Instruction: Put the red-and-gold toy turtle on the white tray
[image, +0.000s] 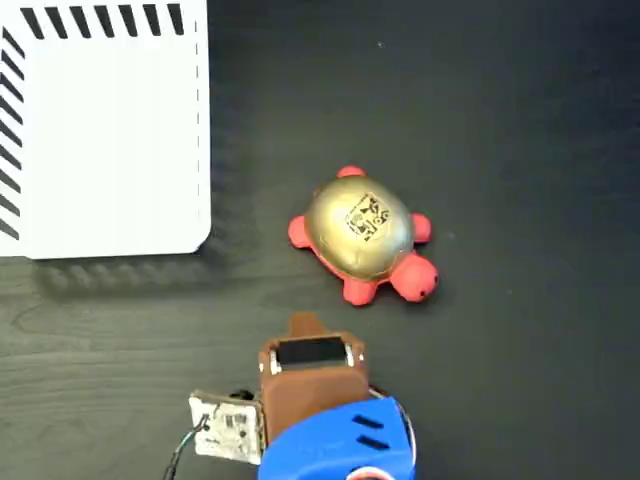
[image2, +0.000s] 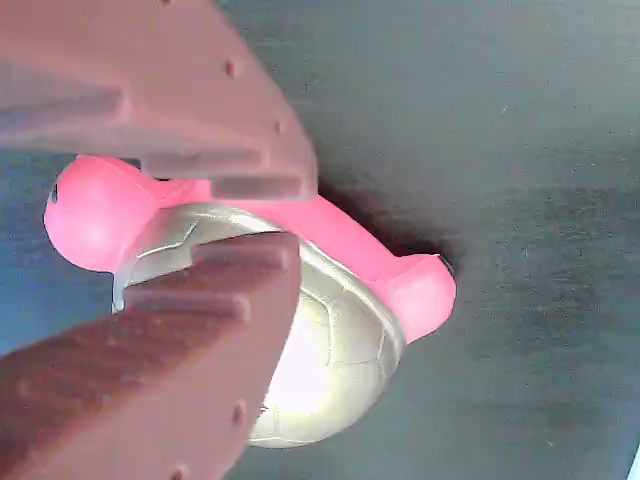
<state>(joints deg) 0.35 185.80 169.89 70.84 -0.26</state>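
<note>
The red-and-gold toy turtle (image: 362, 232) sits on the dark table, its gold shell and square sticker facing up and its red head toward the lower right in the fixed view. The white tray (image: 100, 140) with black edge stripes lies at the upper left, well apart from the turtle. My gripper (image: 305, 325) hangs just below and left of the turtle without touching it. In the wrist view the turtle (image2: 330, 340) shows through a narrow gap between the brown fingers (image2: 200, 320). The gripper (image2: 295, 215) is slightly open and holds nothing.
The dark wood-grain table (image: 520, 120) stretches around everything. The arm's blue body (image: 340, 445) and a small circuit board (image: 225, 425) sit at the bottom edge of the fixed view. The tray runs off the left and top edges of that view.
</note>
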